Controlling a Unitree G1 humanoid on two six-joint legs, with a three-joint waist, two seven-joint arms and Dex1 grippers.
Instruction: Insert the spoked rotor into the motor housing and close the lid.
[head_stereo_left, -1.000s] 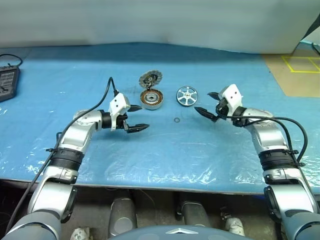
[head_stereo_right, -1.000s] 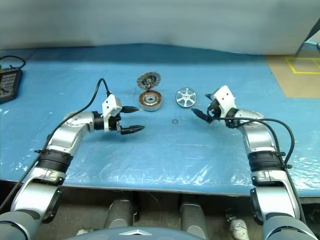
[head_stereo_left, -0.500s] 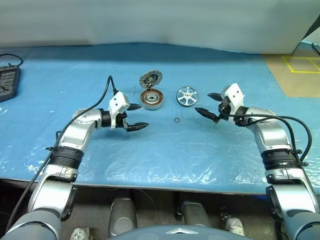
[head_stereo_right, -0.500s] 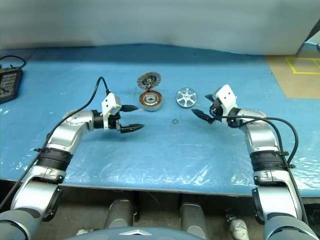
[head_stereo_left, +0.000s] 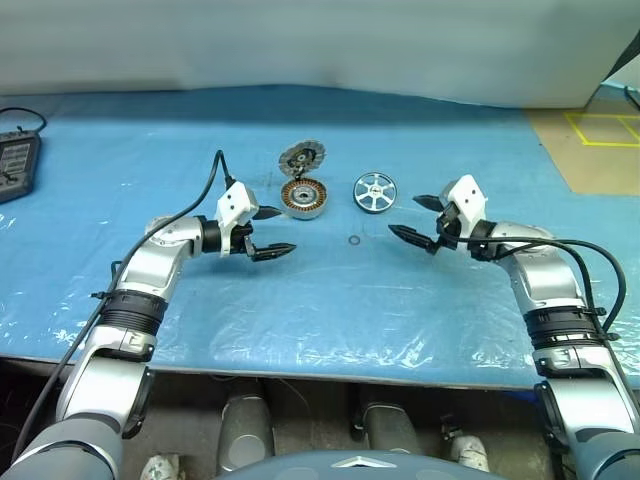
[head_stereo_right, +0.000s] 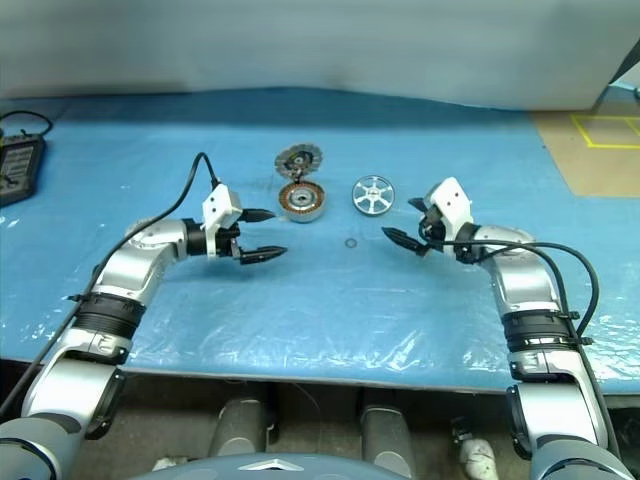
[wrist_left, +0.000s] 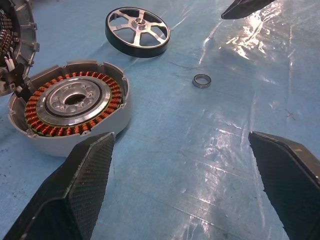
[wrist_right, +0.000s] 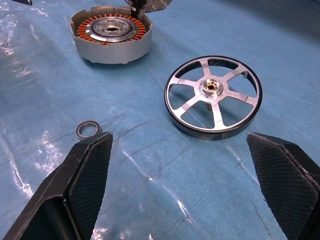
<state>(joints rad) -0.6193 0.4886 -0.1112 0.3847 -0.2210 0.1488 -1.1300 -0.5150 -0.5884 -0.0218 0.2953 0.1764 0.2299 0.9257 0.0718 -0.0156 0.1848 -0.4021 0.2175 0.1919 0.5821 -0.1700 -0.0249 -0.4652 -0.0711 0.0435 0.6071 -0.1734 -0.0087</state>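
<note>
Hovering left gripper (head_stereo_left: 271, 232): fingers spread wide, empty, near housing.
Right gripper (head_stereo_left: 414, 220): spread wide, empty, near rotor.
Motor housing (head_stereo_left: 303, 198): flat on blue table cover (head_stereo_left: 320, 290), copper windings up.
Lid (head_stereo_left: 302, 157): tilted behind housing, touching it.
Spoked rotor (wrist_right: 213, 96): flat, beside housing.
Small ring (wrist_left: 202, 80): clearest in wrist views.

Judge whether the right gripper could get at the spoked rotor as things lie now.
Probably yes. The right gripper stands open beside the spoked rotor, which lies flat and apart from the motor housing; only bare blue sheet lies between them.
</note>
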